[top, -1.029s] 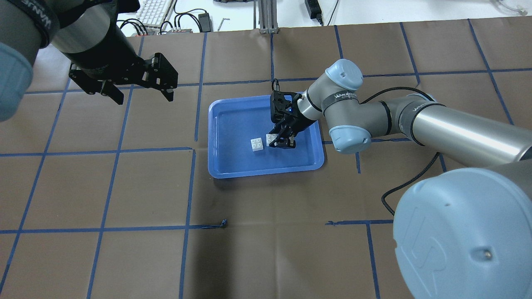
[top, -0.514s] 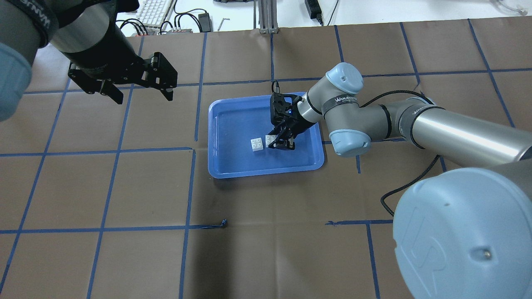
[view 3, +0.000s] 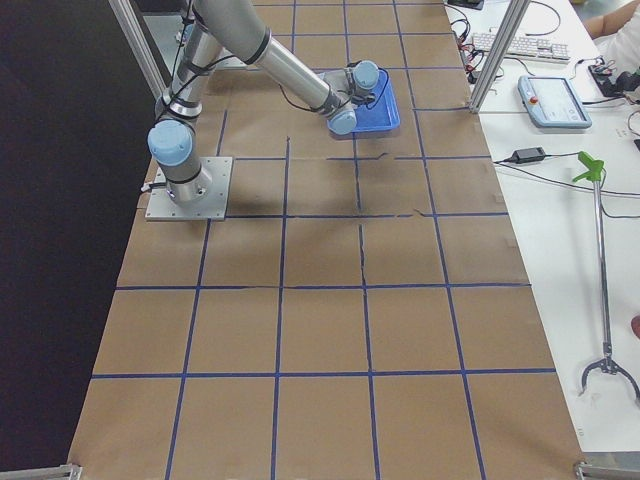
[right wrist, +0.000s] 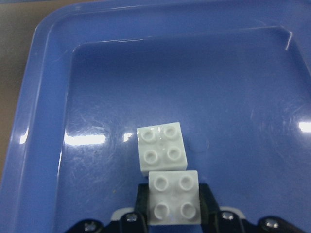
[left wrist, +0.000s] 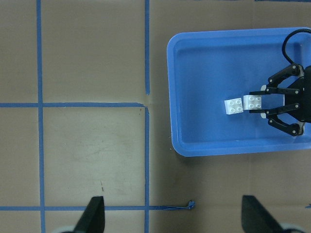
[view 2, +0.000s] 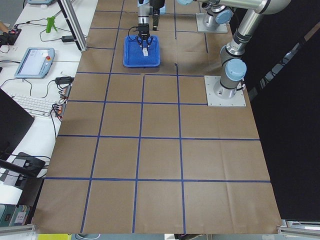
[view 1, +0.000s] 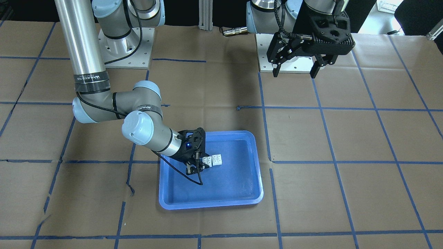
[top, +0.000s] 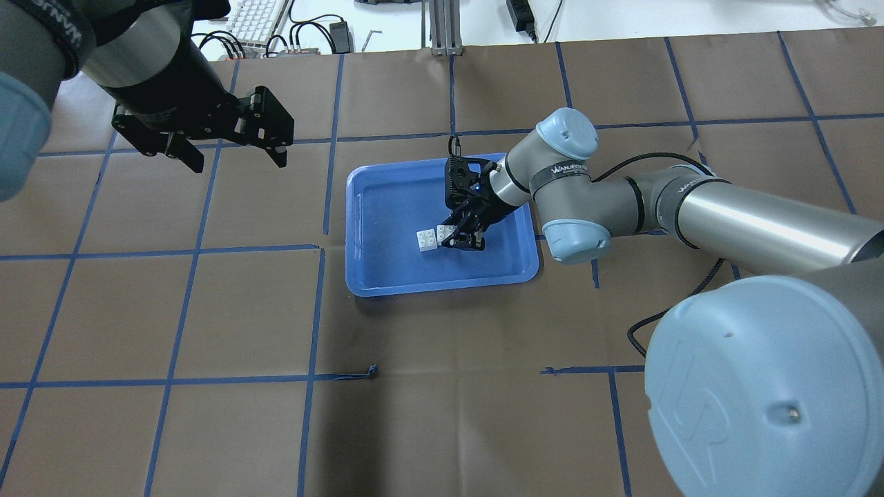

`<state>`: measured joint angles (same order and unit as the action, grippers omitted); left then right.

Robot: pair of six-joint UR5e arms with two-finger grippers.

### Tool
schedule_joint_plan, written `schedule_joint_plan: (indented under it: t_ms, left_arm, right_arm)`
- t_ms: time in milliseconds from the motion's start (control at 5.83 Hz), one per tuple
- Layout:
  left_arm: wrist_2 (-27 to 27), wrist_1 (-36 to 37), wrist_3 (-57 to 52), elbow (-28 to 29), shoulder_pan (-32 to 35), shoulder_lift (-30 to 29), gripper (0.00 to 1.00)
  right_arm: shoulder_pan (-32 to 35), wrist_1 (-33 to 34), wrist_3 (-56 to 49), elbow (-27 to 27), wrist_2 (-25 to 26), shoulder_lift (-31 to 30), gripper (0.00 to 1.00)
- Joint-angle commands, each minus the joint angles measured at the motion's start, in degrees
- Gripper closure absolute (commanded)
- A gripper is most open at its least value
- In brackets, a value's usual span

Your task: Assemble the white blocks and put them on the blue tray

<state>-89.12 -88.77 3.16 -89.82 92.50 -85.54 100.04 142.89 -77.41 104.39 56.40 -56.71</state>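
The right gripper (top: pixel 461 239) is clamped on a white block (right wrist: pixel 174 198) low in the blue tray (right wrist: pixel 48 97), the second white block (right wrist: pixel 162 148) touching just ahead of its fingertips, unstacked, so joining looks undone, while the left gripper (top: pixel 238 160) hangs wide apart, far off.

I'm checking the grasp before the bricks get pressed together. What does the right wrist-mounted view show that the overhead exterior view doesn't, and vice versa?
Only the wrist view: a close look at the studs on the held white block and the free white block just ahead of it, with the right gripper pads flanking the held one. Only the overhead: the whole blue tray outline and the left gripper, open, well off to its side. Both: two blocks inside the tray.
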Motion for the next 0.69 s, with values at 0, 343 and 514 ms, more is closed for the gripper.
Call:
schedule_joint_plan:
  t_ms: [0,343,514]
  left_arm:
    - [0.00,0.00,0.00,0.00,-0.04,0.02,0.01]
    - [0.00,0.09,0.00,0.00,-0.04,0.02,0.01]
    - [0.00,0.00,0.00,0.00,-0.04,0.02,0.01]
  right_arm:
    - [0.33,0.46,0.77,-0.06,0.03,0.46,0.80]
    - [0.34,0.20,0.86,0.11,0.20,0.20,0.80]
    - [0.34,0.20,0.86,0.11,0.20,0.20,0.80]
